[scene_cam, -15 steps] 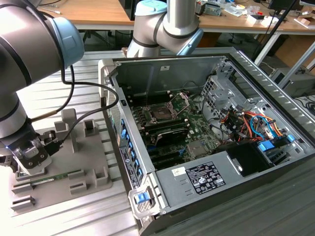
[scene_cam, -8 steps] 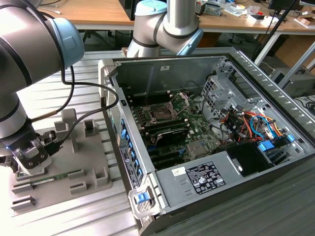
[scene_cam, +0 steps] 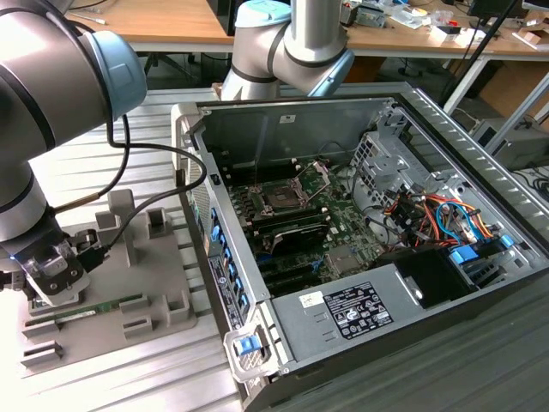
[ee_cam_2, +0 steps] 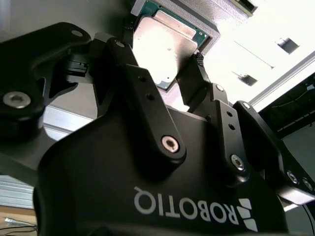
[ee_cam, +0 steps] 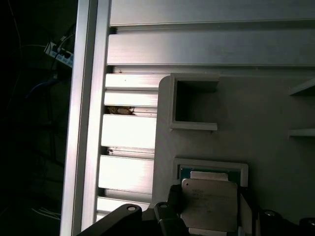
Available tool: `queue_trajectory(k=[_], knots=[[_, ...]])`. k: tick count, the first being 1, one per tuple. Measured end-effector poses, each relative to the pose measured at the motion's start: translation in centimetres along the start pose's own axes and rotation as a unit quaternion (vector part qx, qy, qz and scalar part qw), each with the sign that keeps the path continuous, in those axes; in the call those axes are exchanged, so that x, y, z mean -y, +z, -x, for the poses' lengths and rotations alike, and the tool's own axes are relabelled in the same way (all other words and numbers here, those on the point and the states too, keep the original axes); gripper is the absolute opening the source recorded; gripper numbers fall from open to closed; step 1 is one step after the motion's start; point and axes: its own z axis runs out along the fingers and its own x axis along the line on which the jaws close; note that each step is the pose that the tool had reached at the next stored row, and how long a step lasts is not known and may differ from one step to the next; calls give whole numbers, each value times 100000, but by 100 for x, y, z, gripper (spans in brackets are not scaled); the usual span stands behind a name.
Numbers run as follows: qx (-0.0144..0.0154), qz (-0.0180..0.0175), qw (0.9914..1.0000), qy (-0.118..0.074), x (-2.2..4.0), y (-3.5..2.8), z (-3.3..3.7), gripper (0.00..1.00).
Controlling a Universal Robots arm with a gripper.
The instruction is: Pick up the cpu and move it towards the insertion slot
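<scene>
In both wrist views the cpu [ee_cam_2: 160, 46] [ee_cam: 209, 201] is a flat square chip with a silvery lid and a thin green edge. It lies in a square recess of a grey fixture plate [ee_cam: 266, 113]. My gripper [ee_cam_2: 165, 66] [ee_cam: 209, 214] straddles it, one black finger [ee_cam_2: 130, 66] against each opposite side, shut on the chip. In the exterior view my gripper [scene_cam: 53, 275] hangs low over that plate [scene_cam: 137, 266] at the exterior view's left. The insertion slot [scene_cam: 281, 196] is a dark square socket on the motherboard inside the open case, with its metal bracket [scene_cam: 321, 175] hinged up.
The open computer case [scene_cam: 446, 112] fills the exterior view's right, with cables [scene_cam: 437, 215] and a power supply [scene_cam: 343, 313] inside. A green memory stick [scene_cam: 94, 309] lies on the fixture plate among raised blocks [scene_cam: 120, 210]. A ribbed aluminium table [ee_cam: 128, 132] lies underneath.
</scene>
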Motion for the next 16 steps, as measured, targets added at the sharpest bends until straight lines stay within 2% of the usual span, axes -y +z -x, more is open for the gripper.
queue_trajectory(k=[16], knots=[[10, 7, 100000, -9, -1, -19, 0, 55]])
